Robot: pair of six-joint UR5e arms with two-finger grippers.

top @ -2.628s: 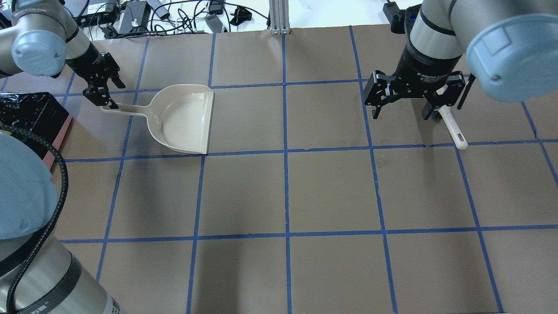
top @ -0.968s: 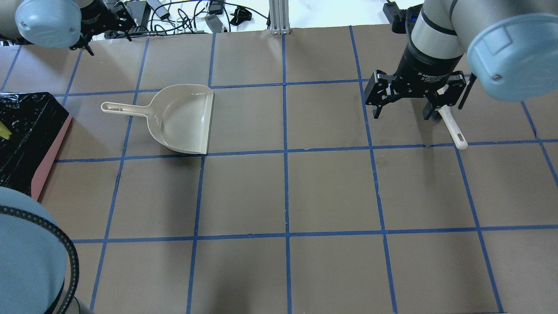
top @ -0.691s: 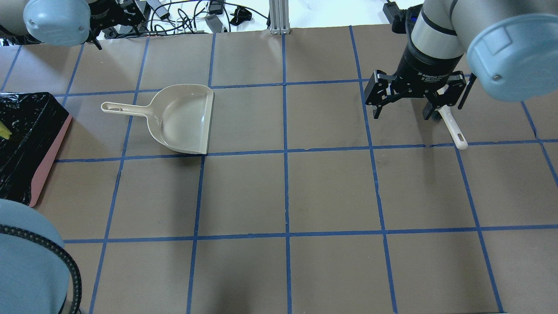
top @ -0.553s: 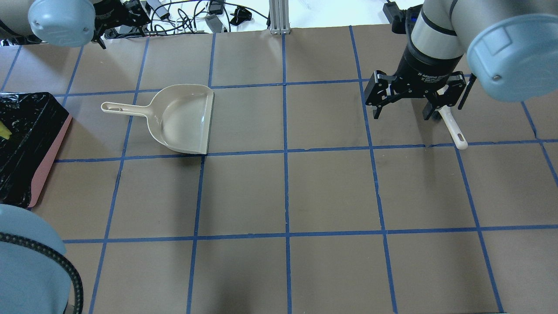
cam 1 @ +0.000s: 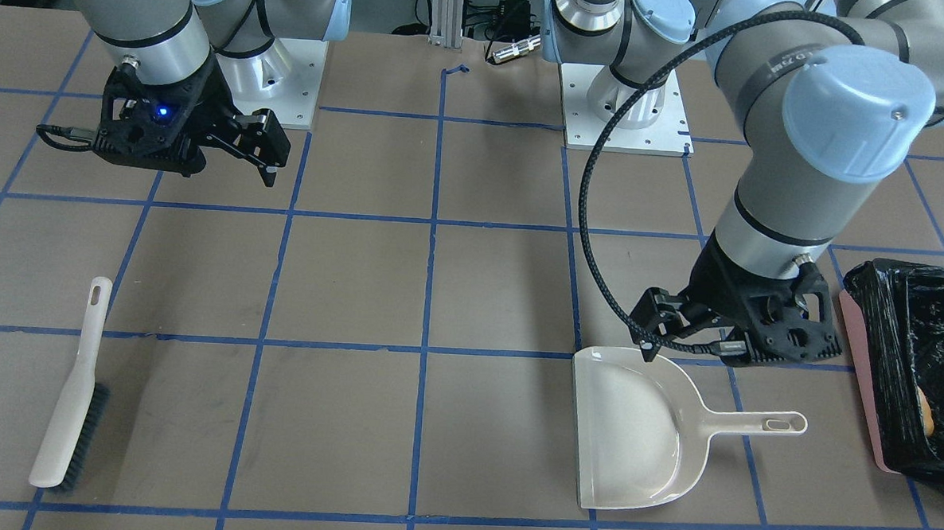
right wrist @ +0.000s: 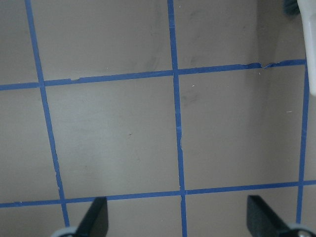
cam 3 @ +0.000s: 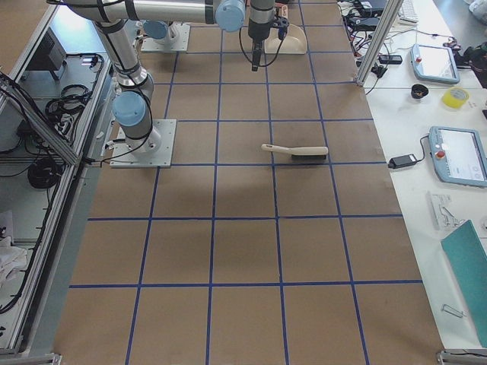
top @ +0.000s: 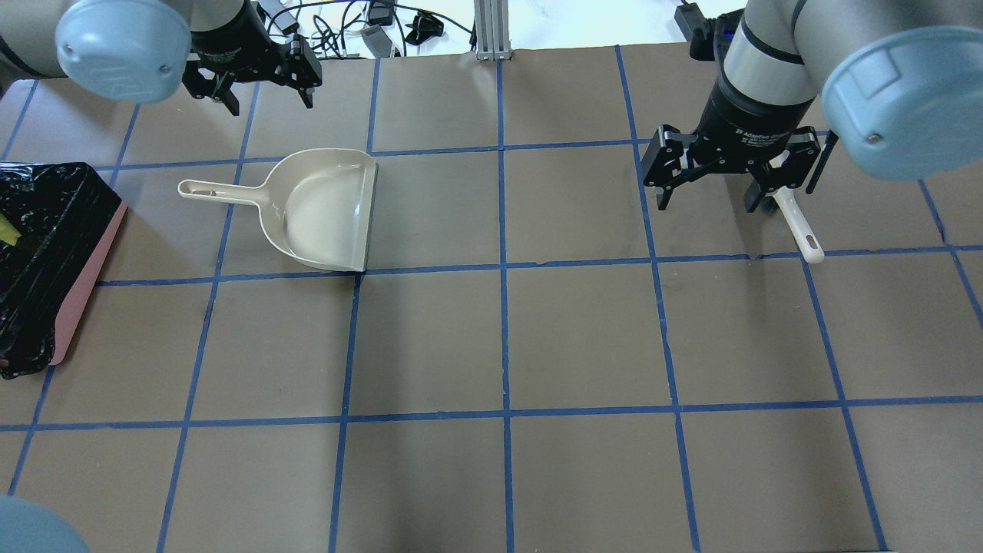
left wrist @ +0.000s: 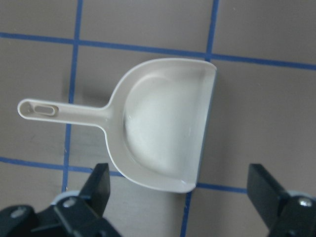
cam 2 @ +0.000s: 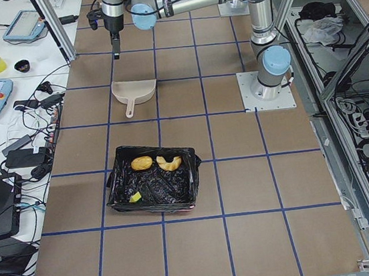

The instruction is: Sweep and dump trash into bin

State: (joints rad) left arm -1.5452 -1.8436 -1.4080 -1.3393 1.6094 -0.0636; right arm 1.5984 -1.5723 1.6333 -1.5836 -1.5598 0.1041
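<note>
Left gripper [top: 269, 101]: withdrawn from the dustpan handle, lifted, then carried right. Now hanging above the dustpan, clear of it. Jaws spread wide, nothing between them.
Right gripper [top: 709, 201]: unchanged from the earlier frames. Raised over the far-right part of the table, jaws spread wide, nothing held.
Dustpan [top: 322, 211]: same spot as before, flat on the table in the far-left area of the overhead view. Handle pointing left toward the bin, open mouth facing right. Touched by neither gripper.
Bin [top: 81, 284]: at the left edge of the table, well apart from the dustpan. Pink side wall showing below the crinkled black liner.
Orange-brown lump [cam 2: 142, 163]: inside the bin, on the liner.
Pale crescent piece [cam 2: 169, 162]: inside the bin, just beside the lump.
Yellow wedge [cam 2: 135, 197]: inside the bin, apart from the other two pieces, close to one wall.
Brush [cam 1: 71, 407]: flat on the table at the far right, near the right gripper, not touched by it.
Table [top: 584, 338]: brown surface, blue tape grid.
</note>
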